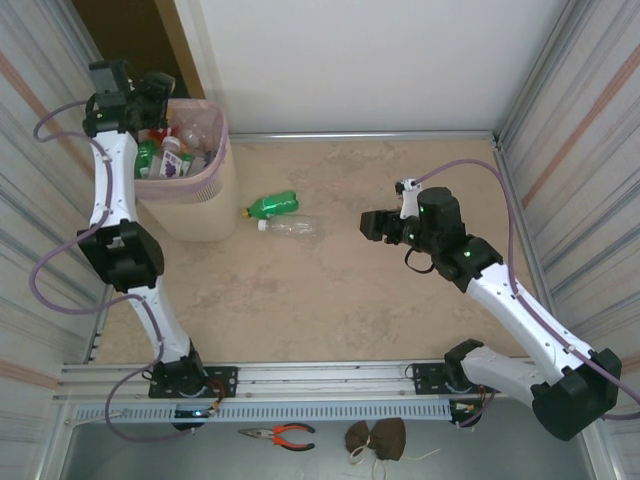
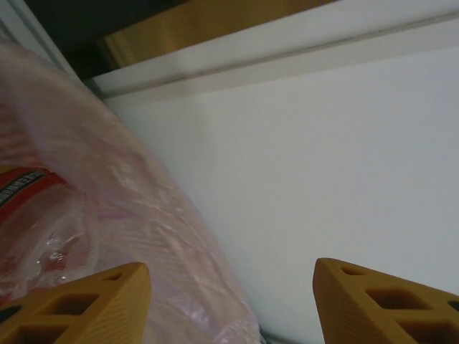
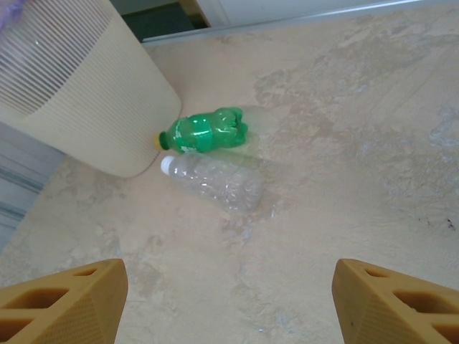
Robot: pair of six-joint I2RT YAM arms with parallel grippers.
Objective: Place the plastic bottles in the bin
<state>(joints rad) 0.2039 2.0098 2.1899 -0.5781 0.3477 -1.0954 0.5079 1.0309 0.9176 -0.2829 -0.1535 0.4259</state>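
left gripper [image 2: 228, 266] released over bin [image 1: 214, 195] rim | right gripper [image 3: 229, 265] released, well apart from bottles [image 3: 204, 133]

Red-handled pliers [image 1: 279, 435] just left of a brown cloth bundle [image 1: 377, 438]

Bright, even, diffuse light; shadows faint, soft on tabletop [image 1: 330, 300]. Left wrist view: bin [image 2: 107, 186] too close, blurred. Right wrist view sharp.
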